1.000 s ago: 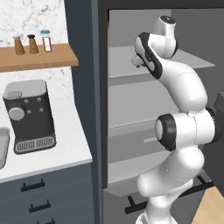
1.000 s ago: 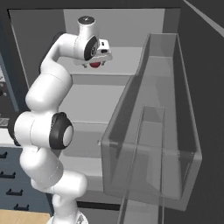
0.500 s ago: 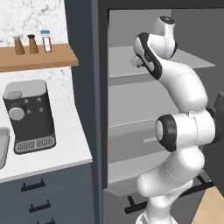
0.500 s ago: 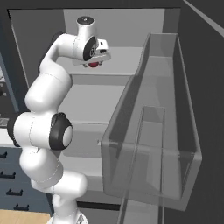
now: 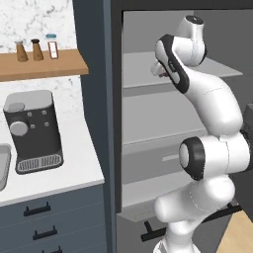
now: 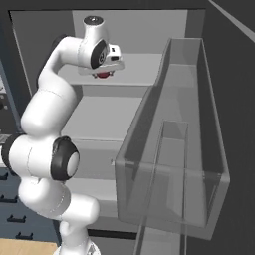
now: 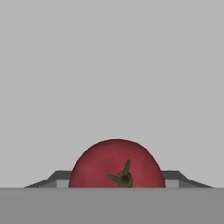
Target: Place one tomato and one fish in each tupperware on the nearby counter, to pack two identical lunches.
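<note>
A glossy red tomato (image 7: 116,164) with a green stem sits on the top grey shelf (image 6: 142,69) of the open fridge. My gripper (image 7: 117,180) reaches in over that shelf. Its two dark fingertips (image 7: 59,178) press against the tomato's left and right sides. From the right base view the tomato (image 6: 103,74) peeks out red under the gripper (image 6: 102,72). In the left base view the gripper (image 5: 159,72) is partly hidden behind the arm's wrist. The white counter (image 5: 74,168) lies to the left of the fridge. The fish and the tupperware are out of view.
The fridge door stands open on the right with clear bins (image 6: 189,149). Lower grey shelves (image 6: 104,117) sit under the arm. A black coffee machine (image 5: 32,131) stands on the counter below a wooden shelf (image 5: 42,66) with shakers. A sink edge (image 5: 2,165) shows far left.
The fingers have drawn in on the tomato from wide open. The arm has shifted a little and the base has stayed where it was.
</note>
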